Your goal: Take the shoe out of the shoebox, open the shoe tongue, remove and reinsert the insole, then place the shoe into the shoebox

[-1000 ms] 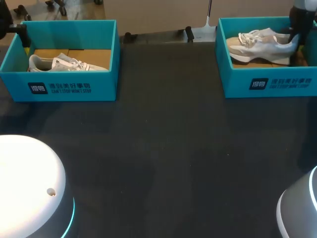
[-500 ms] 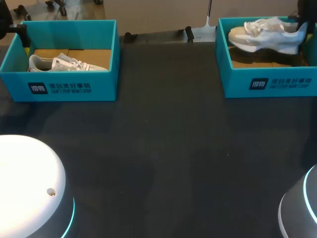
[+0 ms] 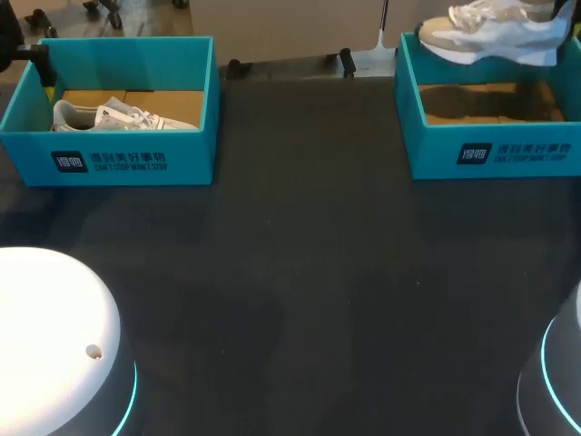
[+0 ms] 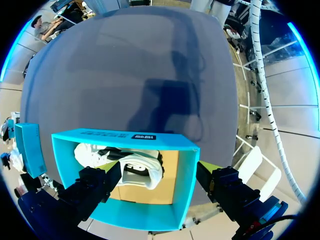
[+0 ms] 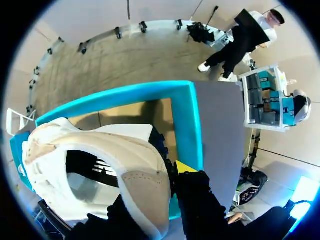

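Head view: the shoe (image 3: 495,32) hangs above the right shoebox (image 3: 490,150), its sole higher than the walls, which I judge is so it can be carried out over the rim to the open table (image 3: 300,272). Left wrist view: my left gripper (image 4: 160,180) hovers over the left shoebox (image 4: 125,140) with fingers spread and nothing held. A second shoe (image 4: 132,165) lies inside that box. Right wrist view: my right gripper (image 5: 167,190) pinches the wall of the shoe's heel, one finger inside the opening and one outside, which leaves the tongue free for later work.
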Controlling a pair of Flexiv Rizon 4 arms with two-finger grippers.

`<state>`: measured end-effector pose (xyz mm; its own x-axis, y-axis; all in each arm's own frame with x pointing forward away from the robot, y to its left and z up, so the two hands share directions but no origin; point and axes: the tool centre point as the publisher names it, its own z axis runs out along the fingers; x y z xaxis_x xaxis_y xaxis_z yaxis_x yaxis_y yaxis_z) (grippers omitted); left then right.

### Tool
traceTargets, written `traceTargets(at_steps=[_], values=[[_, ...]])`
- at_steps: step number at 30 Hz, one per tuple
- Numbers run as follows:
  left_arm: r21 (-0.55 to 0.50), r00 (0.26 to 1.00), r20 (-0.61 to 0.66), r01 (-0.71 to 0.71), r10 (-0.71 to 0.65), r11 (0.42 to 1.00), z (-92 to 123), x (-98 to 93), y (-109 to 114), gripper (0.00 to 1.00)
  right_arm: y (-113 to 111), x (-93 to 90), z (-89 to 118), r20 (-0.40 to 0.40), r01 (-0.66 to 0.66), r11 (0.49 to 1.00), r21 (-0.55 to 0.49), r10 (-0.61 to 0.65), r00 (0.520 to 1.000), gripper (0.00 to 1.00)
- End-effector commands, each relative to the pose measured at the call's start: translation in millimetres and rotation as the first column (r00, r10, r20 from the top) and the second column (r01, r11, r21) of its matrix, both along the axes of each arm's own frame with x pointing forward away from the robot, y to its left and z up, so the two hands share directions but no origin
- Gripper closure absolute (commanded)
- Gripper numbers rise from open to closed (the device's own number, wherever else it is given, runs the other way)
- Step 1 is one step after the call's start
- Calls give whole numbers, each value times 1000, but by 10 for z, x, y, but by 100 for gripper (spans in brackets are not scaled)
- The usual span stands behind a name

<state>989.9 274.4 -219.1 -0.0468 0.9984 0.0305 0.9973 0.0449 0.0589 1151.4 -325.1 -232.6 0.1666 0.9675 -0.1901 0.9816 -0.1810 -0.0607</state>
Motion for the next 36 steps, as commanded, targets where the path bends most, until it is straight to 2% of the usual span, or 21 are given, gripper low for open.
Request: traceTargets(at_steps=[1,15,21,29,31,36], values=[[2,1000,3,1,-1,1000,2,-15,0,0,39,-397,447,107,-7,1000,-19,9,994,100],[2,1000,3,1,-1,1000,2,-15,0,0,151,-954,910,142,-56,998,-41,61,988,100],[2,1000,3,1,-1,1000,2,-15,0,0,294,-1285,1037,146,-88,995,-48,94,985,100],[2,1000,3,1,-1,1000,2,-15,0,0,638,-1813,1163,177,-92,993,-72,103,979,100],[2,1000,3,1,-1,1000,2,-15,0,0,696,-1889,1166,187,-91,994,-61,100,977,100],[2,1000,3,1,-1,1000,2,-15,0,0,1024,-2152,1171,222,-60,995,-79,77,972,100]])
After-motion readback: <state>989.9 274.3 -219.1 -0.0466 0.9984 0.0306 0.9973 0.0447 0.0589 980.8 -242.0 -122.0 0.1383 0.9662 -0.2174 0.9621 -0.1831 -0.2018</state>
